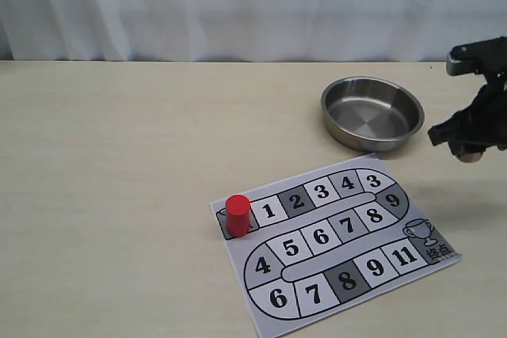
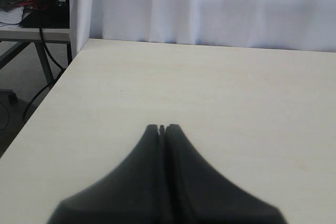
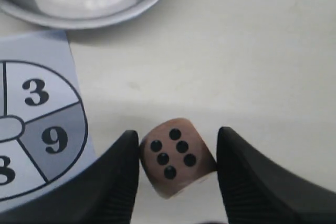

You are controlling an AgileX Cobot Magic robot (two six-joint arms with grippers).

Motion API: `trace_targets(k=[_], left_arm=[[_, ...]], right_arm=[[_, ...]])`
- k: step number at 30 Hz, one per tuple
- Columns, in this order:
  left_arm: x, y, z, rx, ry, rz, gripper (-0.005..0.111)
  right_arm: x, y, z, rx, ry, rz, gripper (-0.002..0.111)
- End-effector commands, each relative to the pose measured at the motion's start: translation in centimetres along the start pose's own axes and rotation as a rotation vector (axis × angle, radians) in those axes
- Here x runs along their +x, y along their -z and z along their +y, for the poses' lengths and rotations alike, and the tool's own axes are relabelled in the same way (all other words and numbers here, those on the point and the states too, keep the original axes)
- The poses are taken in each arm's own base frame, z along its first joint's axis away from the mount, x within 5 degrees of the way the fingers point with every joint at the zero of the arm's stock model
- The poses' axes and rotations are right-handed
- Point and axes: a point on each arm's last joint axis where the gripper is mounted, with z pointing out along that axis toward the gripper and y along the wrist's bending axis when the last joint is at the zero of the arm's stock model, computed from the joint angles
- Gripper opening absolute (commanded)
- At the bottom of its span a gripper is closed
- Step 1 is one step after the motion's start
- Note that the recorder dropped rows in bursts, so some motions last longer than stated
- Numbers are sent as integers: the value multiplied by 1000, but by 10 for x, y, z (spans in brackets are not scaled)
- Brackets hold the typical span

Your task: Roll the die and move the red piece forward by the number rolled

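Observation:
My right gripper (image 3: 178,137) is shut on the die (image 3: 176,156), a beige cube held tilted, with its six-pip face towards the camera. In the exterior view this gripper (image 1: 469,148) hangs above the table at the far right, just right of the steel bowl, and the die (image 1: 472,157) peeks out below it. The red piece (image 1: 238,214) stands upright on the start square, left of square 1 on the numbered board (image 1: 317,271). My left gripper (image 2: 162,128) is shut on nothing over bare table and is out of the exterior view.
A shallow steel bowl (image 1: 333,99) stands behind the board at the back right; its rim (image 3: 131,11) also shows in the right wrist view. White curtain lines the back. The table's left edge (image 2: 50,90) shows in the left wrist view.

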Motion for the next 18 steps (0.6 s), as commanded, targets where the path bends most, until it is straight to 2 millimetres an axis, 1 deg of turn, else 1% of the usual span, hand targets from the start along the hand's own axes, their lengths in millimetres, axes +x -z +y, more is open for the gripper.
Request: trace_targets(k=[1, 3, 8, 10, 12, 15, 16, 17, 18], left_arm=[[-3, 1, 0, 7, -2, -19, 0], [-3, 1, 0, 7, -2, -19, 0], [-3, 1, 0, 7, -2, -19, 0], [-3, 1, 0, 7, -2, -19, 0], [-3, 1, 0, 7, -2, -19, 0], [-3, 1, 0, 7, -2, -19, 0], [-3, 1, 0, 7, -2, -19, 0], [-3, 1, 0, 7, -2, -19, 0], [-3, 1, 0, 7, -2, -19, 0]], right_arm=[[14, -17, 4, -16, -19, 17, 4], [16, -21, 2, -15, -42, 28, 4], [17, -30, 6, -44, -81, 38, 4], [17, -33, 11, -104, -70, 45, 5], [16, -32, 22, -217, -83, 38, 12], [12, -29, 37, -396, -39, -4, 32], [11, -27, 41, -446, -44, -12, 46], [11, -26, 43, -466, -39, -12, 55], [11, -26, 43, -468, -36, -11, 69]])
